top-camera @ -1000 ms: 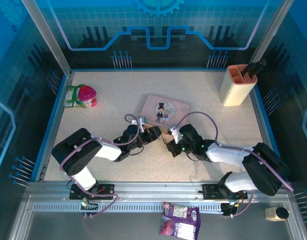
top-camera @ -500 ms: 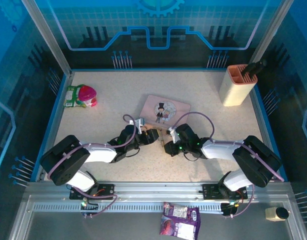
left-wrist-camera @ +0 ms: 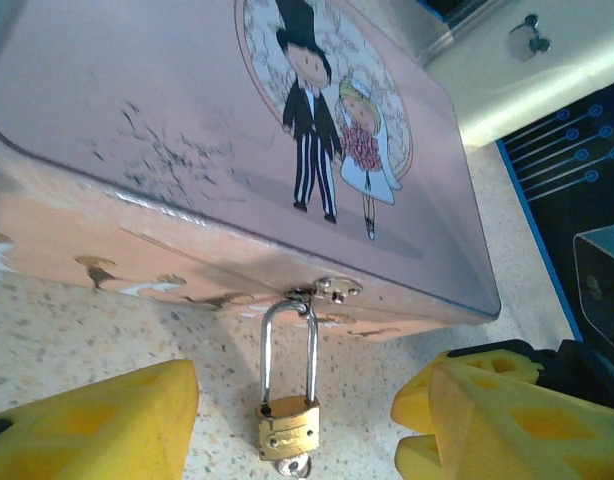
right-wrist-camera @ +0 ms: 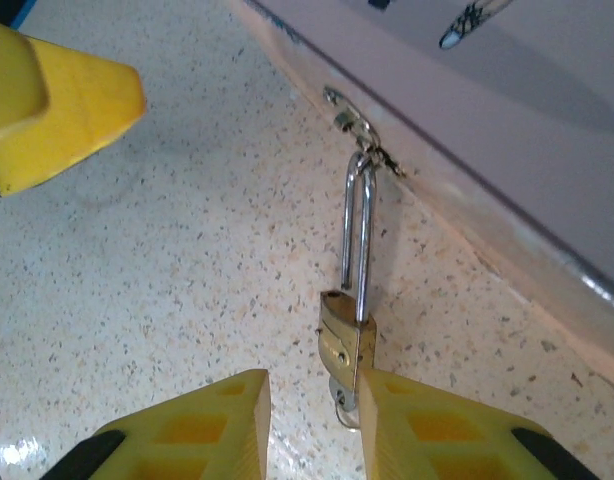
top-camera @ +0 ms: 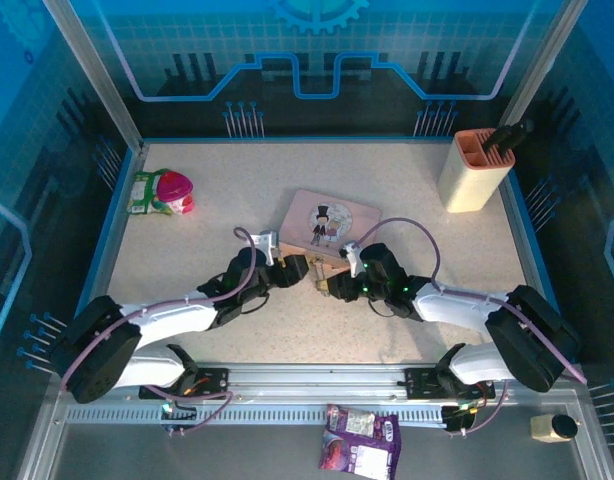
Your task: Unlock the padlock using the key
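The small brass padlock lies on the table, its silvery shackle hooked through the hasp of the pink tin. One shackle leg ends just clear of its hole in the body. The key sticks out of the padlock's bottom end. My right gripper is open, and the key's head sits between its fingers, close against the right finger. My left gripper is open and straddles the padlock without touching it. In the top view the left gripper and right gripper meet at the tin's near edge.
A cream holder with a dark tool in it stands at the back right. A pink and green item lies at the back left. A snack packet rests on the front rail. My left finger shows near the padlock.
My right gripper has opened off the key. The left arm has drawn back to the left, away from the tin, and its gripper stands a little wider. The right gripper sits closer to the tin's edge.
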Robot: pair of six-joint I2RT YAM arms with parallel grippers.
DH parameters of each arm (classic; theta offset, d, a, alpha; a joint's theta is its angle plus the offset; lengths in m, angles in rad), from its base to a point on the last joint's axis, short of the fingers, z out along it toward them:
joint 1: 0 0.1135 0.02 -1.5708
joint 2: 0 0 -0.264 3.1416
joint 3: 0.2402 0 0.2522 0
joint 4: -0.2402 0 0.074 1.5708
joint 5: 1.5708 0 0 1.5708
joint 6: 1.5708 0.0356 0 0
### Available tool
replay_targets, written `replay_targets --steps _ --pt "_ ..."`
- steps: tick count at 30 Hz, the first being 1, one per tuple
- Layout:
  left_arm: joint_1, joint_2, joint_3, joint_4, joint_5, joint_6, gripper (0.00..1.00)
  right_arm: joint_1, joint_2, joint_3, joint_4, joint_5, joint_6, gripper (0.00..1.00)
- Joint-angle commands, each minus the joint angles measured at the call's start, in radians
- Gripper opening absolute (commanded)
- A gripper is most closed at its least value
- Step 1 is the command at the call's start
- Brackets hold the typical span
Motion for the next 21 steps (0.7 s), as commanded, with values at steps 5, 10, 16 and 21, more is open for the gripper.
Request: replay_targets --steps 5,10,16,21 --pt "0.063 -0.14 -0.075 -0.059 -0.036 0.084 0.66 0.014 0.109 0.046 0.075 0.029 0.004 0.3" --pt "0.08 -0.211 -0.104 -0.088 -0.027 0.102 0.68 0.014 0.168 0.072 0.067 0.019 0.002 0.32" --pt "0.093 -0.253 -0.133 -0.097 -0.028 0.103 0.69 0.014 0.228 0.11 0.036 -0.001 0.002 0.32" --pt "0.099 -0.266 -0.144 -0.096 -0.038 0.095 0.69 0.014 0.263 0.136 0.011 0.0 -0.002 0.32"
